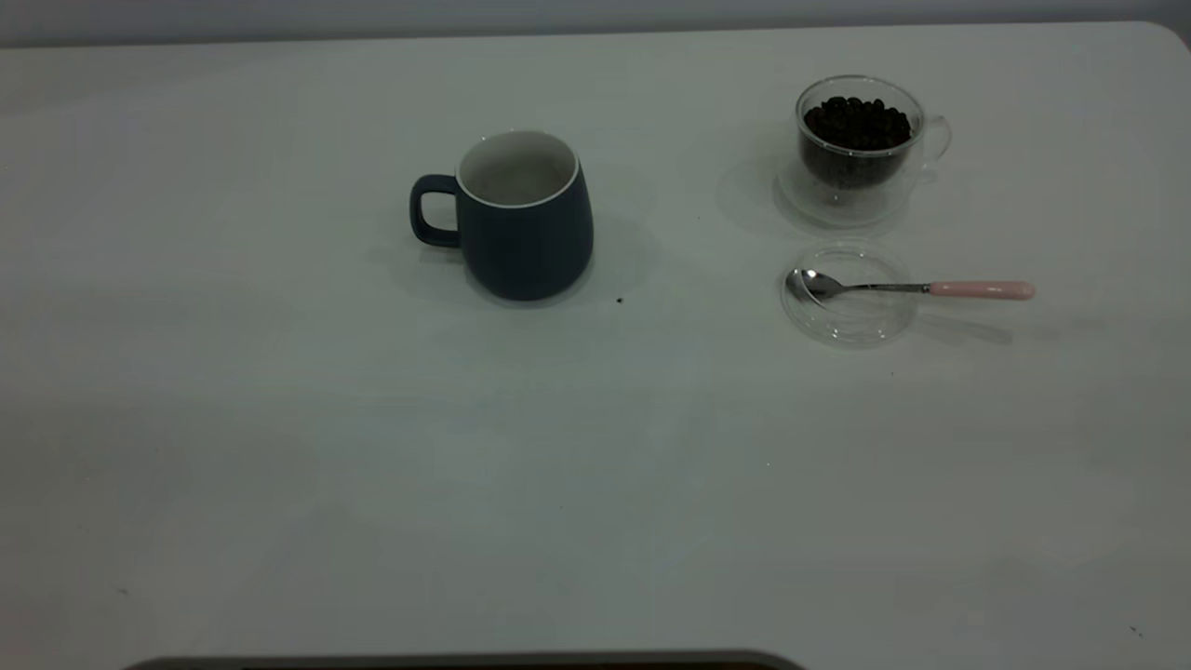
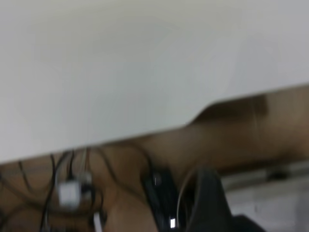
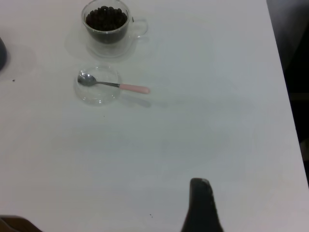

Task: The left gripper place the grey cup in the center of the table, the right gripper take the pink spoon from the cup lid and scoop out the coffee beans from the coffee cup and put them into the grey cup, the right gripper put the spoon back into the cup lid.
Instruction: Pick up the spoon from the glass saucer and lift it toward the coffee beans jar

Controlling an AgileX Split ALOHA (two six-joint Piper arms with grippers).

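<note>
The grey cup (image 1: 526, 219), a dark mug with a white inside, stands upright near the table's middle with its handle to the left; its inside looks empty. The glass coffee cup (image 1: 858, 144) full of coffee beans stands at the back right, also in the right wrist view (image 3: 106, 21). The clear cup lid (image 1: 847, 321) lies in front of it. The pink-handled spoon (image 1: 893, 288) rests with its bowl in the lid, handle pointing right. Neither gripper shows in the exterior view. My right gripper (image 3: 200, 205) hovers far from the spoon (image 3: 116, 85). My left gripper (image 2: 207, 203) is off the table's edge.
A small dark speck (image 1: 620, 300) lies just right of the grey cup. The left wrist view shows the table's edge (image 2: 193, 121) with cables (image 2: 72, 188) below it. The table's right edge (image 3: 282, 72) shows in the right wrist view.
</note>
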